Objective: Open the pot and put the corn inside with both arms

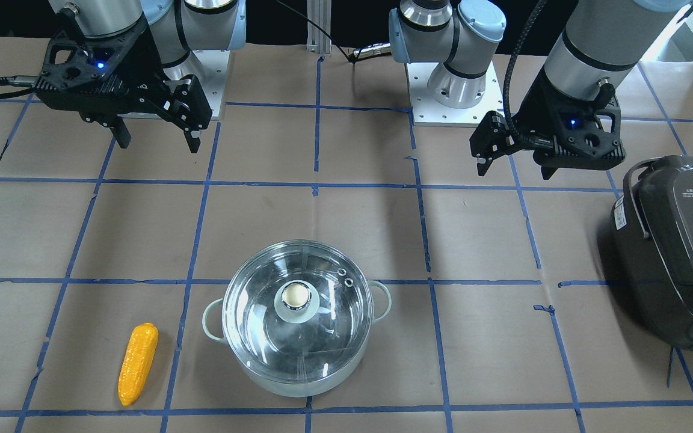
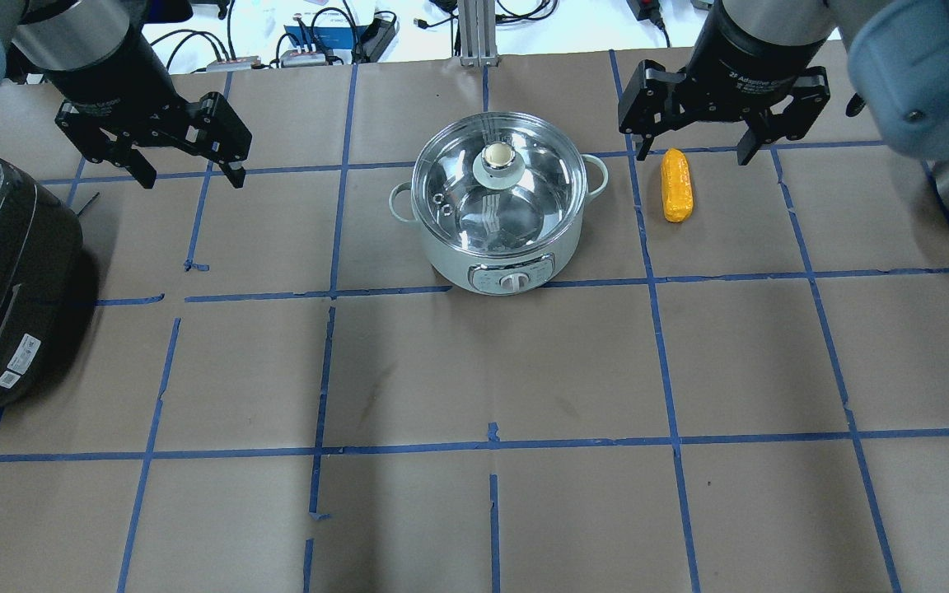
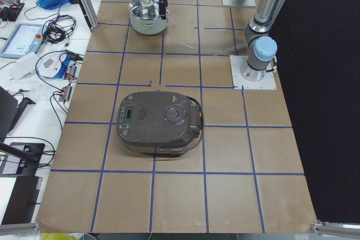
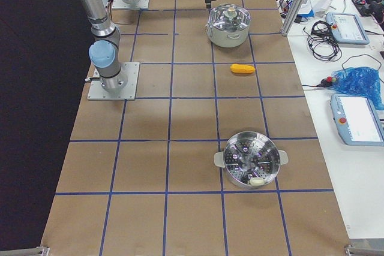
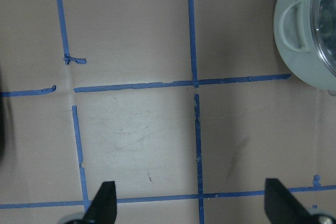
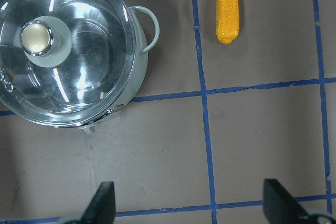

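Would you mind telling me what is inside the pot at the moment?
Through the closed glass lid the pot shows only its shiny bare bottom; reflections hide parts of it. The corn lies outside on the table.

On the tabletop (image 2: 474, 371), the pot (image 2: 497, 198) sits toward the far edge, corn (image 2: 676, 185) just right of it, cooker (image 2: 5, 280) at the left edge.

a brown paper-covered table (image 2: 474, 371) gridded with blue tape (image 2: 194, 452) is sitting under even light; a white cable-strewn bench (image 4: 363, 190) is running alongside it.
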`<state>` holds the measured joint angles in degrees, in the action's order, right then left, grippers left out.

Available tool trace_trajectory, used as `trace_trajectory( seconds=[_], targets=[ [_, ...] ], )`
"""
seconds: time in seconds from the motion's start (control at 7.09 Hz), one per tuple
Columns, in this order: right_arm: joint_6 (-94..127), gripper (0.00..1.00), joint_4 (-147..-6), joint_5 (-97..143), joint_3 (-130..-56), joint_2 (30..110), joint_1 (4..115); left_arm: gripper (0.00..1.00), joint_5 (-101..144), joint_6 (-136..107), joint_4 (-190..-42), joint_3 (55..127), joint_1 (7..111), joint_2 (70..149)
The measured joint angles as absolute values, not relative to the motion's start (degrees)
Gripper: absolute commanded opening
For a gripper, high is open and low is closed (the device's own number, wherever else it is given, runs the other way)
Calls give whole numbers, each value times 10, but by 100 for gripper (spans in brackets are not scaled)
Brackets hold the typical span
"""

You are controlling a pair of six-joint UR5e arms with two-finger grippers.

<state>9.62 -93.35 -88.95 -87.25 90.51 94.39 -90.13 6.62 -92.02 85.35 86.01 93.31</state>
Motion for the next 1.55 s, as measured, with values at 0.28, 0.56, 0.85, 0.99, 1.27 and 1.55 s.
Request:
trace_trajectory(
  seconds=[0.28,0.56,0.85,0.99,1.27,1.55],
  targets=[
    [96,100,-933,-889,-873,905,944,100,-902,65,-920,853,870,935],
    [95,100,-933,-889,-873,905,944,100,-903,65,-919,853,874,935],
    [93,100,-933,-889,-873,905,944,100,-899,59,-919,848,874,939],
    [93,100,-933,-889,-873,905,944,100,-890,46,-919,836,874,949],
    [92,100,-933,-889,-873,905,944,100,-880,25,-914,795,895,980],
    [92,100,-933,-889,-873,905,944,100,-877,-46,-885,738,960,1046]
  ],
)
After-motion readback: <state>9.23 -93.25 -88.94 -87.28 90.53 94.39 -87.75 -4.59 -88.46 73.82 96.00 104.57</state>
